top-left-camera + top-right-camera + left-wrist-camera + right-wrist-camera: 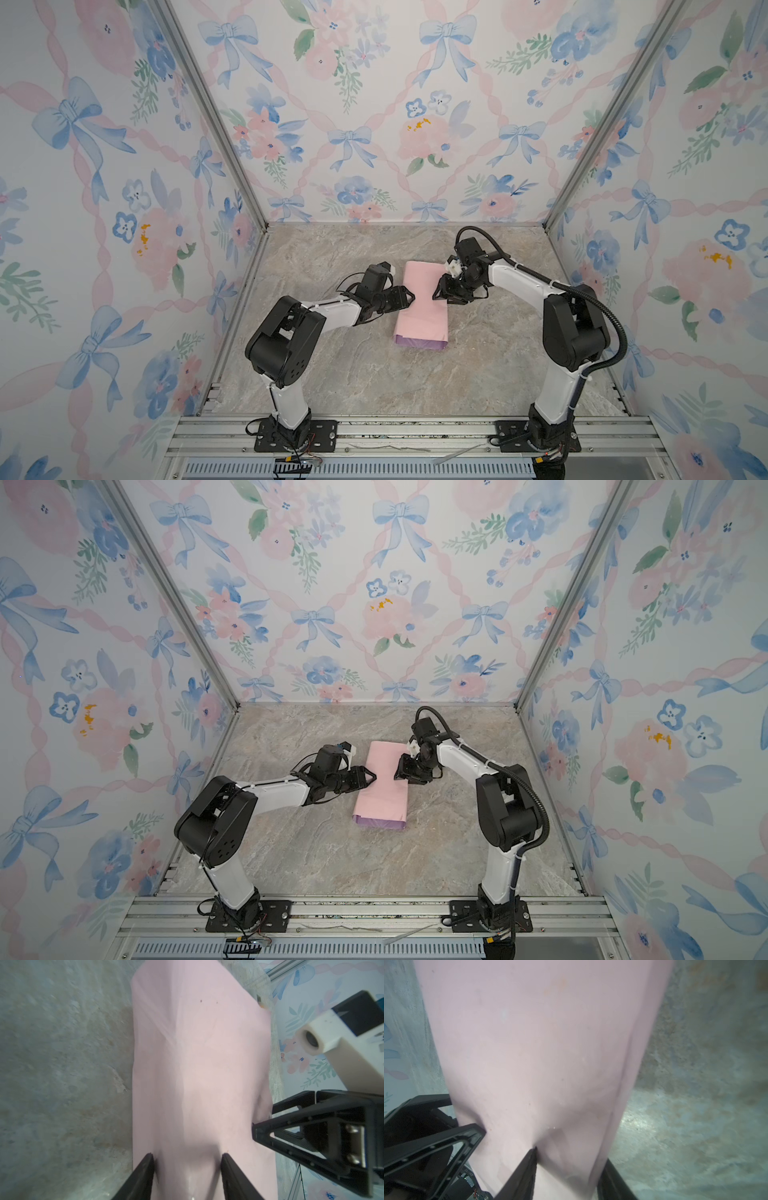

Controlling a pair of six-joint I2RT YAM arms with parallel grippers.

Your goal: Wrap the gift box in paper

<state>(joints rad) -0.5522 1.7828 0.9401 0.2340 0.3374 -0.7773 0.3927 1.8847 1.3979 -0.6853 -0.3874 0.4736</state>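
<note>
aluminium rails (415, 432) at the near edge carry both arm bases; beyond them, in the middle of the table (357, 374), lies the paper (422, 316), folded pink side up into a long sleeve, with a lilac strip showing at its near end; the gift box is nowhere visible, and i judge it sits hidden inside that sleeve; the left gripper (409, 297) rests on the sleeve's left edge, its fingers (143, 1172) parted, tips on the paper, nothing clamped between them; the right gripper (437, 291) meets the opposite edge, its fingers (525, 1172) also apart, astride a side fold, though whether they bite on that fold i cannot tell; the step looks like setting the overlap down along the box top; to do it well, press straight down with both tips, draw the fold snug to the box edges before creasing, and avoid sideways dragging, since thin paper wrinkles or tears; no proper container is in view; the sleeve is the only enclosure, its near end not yet folded shut, its contents unseen
</note>
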